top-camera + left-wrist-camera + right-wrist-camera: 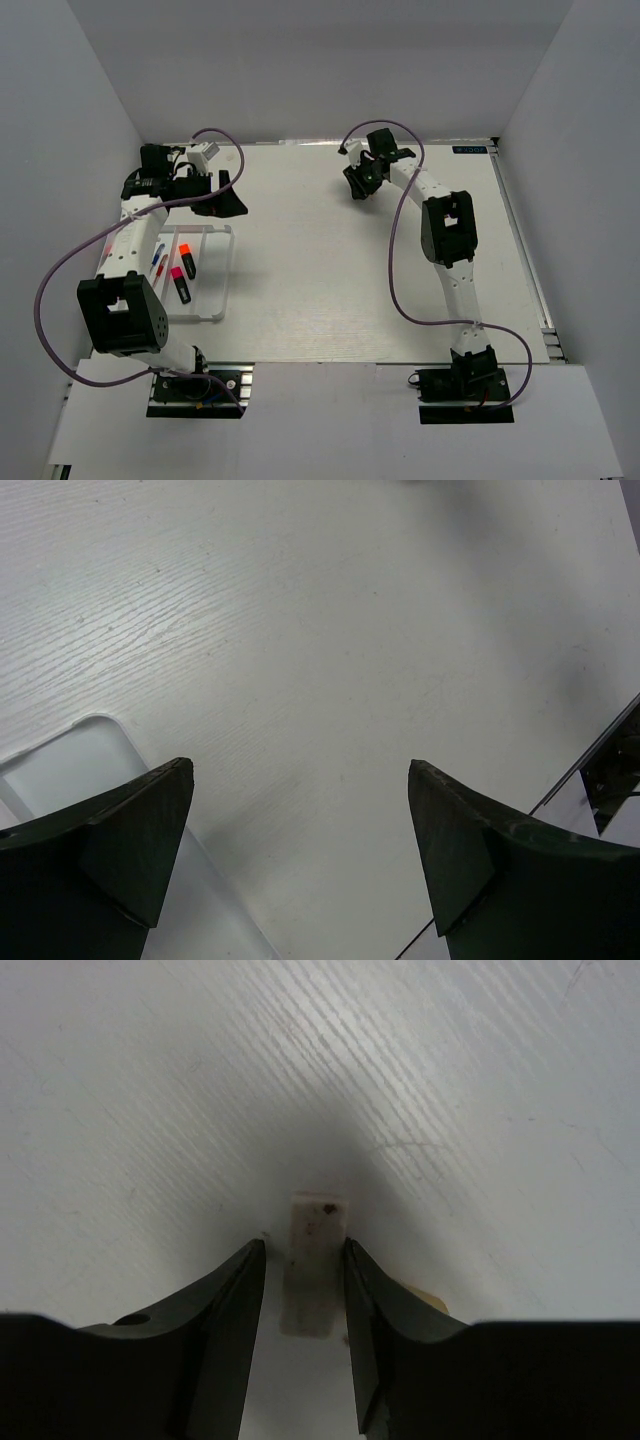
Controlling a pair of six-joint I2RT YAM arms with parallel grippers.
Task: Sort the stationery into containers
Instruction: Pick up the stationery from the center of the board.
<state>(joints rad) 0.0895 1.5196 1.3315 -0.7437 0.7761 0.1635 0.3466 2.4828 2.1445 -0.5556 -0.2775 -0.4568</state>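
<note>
My right hand (303,1250), half open, straddles the small cream eraser (318,1228) on the far surface (330,270), poised to pinch it. My left hand (300,768) hangs wide open and empty over a corner of the divided tray (90,748).

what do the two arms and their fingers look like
The left arm and right arm both have white links with chunky black joint blocks, and each stands on a black base plate. A purple cable loops loosely along each arm. The fingers are dark, broad wedges narrowing to blunt tips.
</note>
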